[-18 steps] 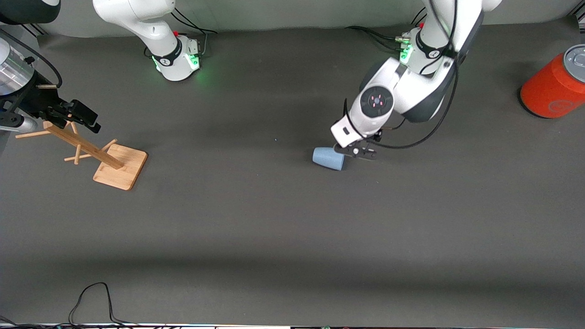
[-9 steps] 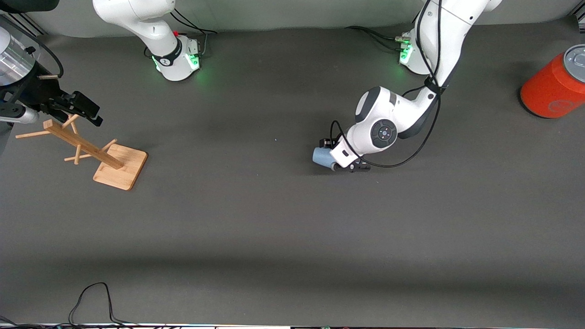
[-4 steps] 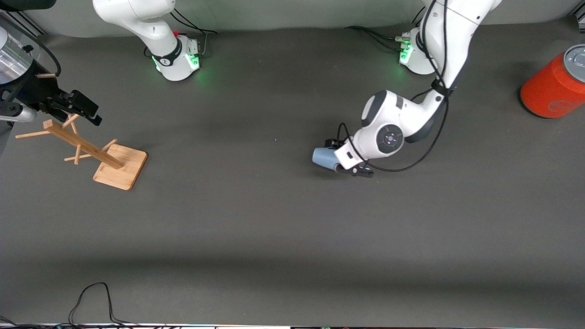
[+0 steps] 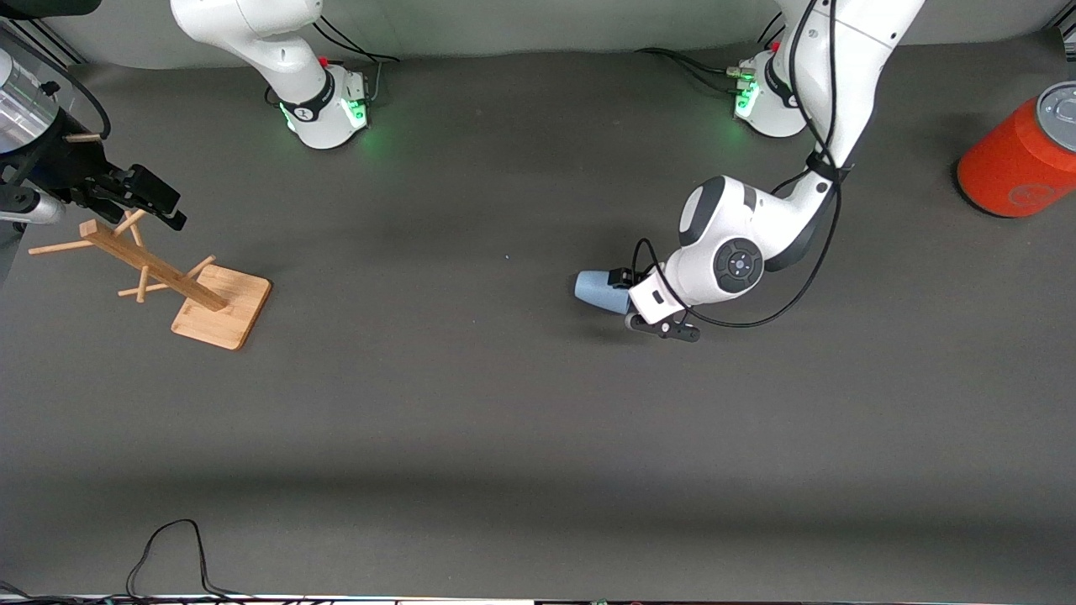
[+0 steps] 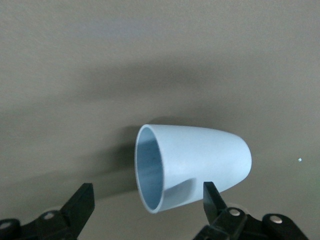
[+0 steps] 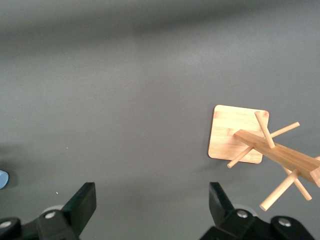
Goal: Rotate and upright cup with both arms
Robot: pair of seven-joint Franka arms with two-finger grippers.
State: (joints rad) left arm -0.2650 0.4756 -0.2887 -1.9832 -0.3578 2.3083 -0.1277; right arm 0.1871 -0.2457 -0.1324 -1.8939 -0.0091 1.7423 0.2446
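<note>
We find the cup (image 4: 600,291) on its side on the mat (image 4: 504,403), roughly mid-table and toward the left arm's end, its mouth facing the left gripper (image 4: 654,307). The left wrist view shows it plainly: the cup (image 5: 192,167) lies with its light-blue inside turned to the camera, and the left gripper (image 5: 148,207) has its fingers spread wide, one at each side of the rim, not pressing on the wall. We judge the step in hand to be the approach for a grasp near the rim, with the lift and turn not yet begun. The next move, as we read it, calls for closing on the rim end squarely, since the tapered, smooth wall may squirt out of a slanted pinch, then tipping the base down onto the mat. The right gripper (image 4: 139,202) waits over the wooden rack (image 4: 181,286) at the right arm's end of the table, well apart from the cup; its fingers (image 6: 82,205) stand spread and hold nothing. An orange can (image 4: 1021,160) stands at the left arm's end, clear of the work.
</note>
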